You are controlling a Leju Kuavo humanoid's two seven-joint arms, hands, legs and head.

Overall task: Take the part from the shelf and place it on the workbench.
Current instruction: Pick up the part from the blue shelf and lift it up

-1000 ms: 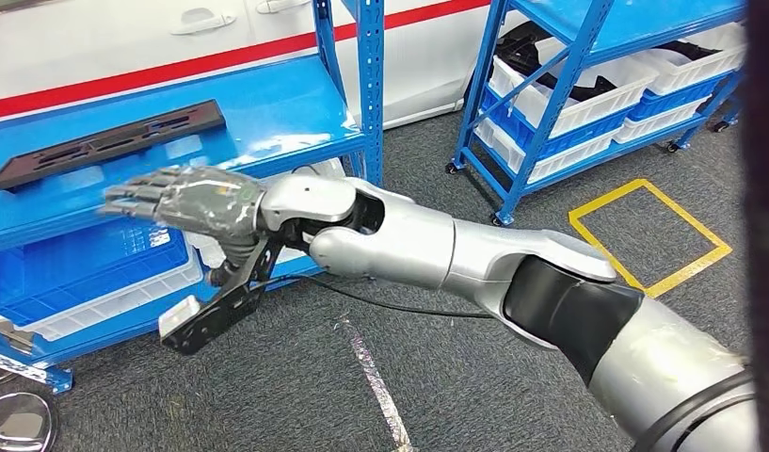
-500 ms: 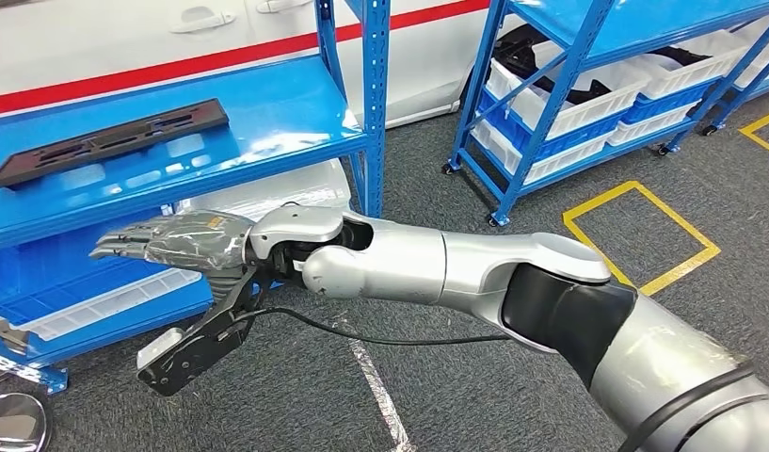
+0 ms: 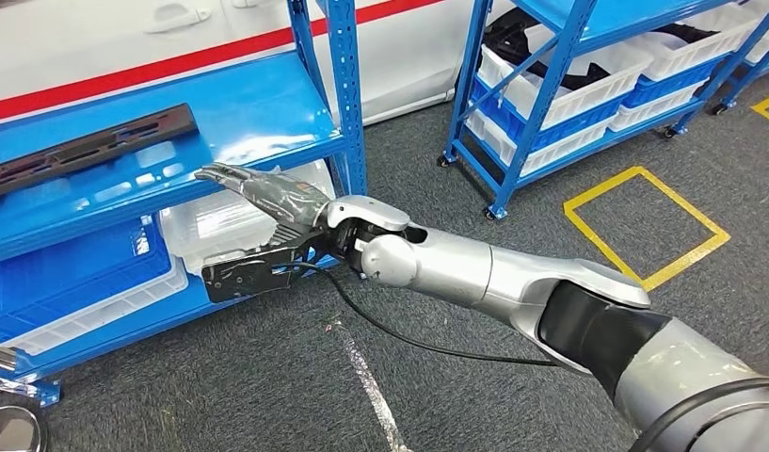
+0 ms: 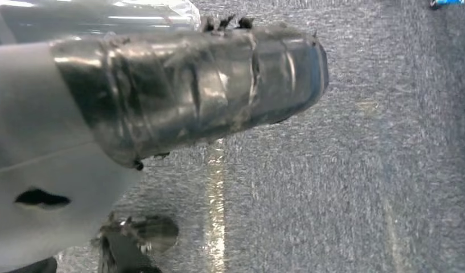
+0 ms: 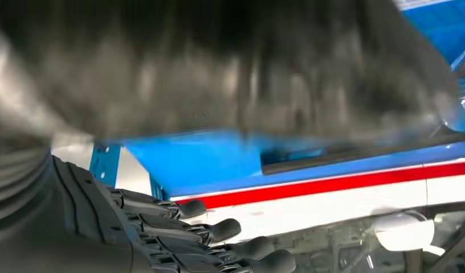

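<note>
1. Now at my ten o'clock, the part (image 3: 88, 151) — a long dark slotted bar — lies flat on the blue shelf (image 3: 258, 104), untouched; in the right wrist view it is the dark strip (image 5: 361, 152) on the blue deck.
2. Toward centre, my right hand (image 3: 267, 193) has swung sideways near the shelf edge within the last second. It now sits just off the shelf's front lip, fingers (image 5: 218, 230) stretched out and apart, holding nothing, aimed at ten o'clock.
3. So I judge the reach is under way — no grasp yet.
4. My left hand (image 4: 184, 91) hangs over grey carpet; I cannot tell its fingers' state.
</note>
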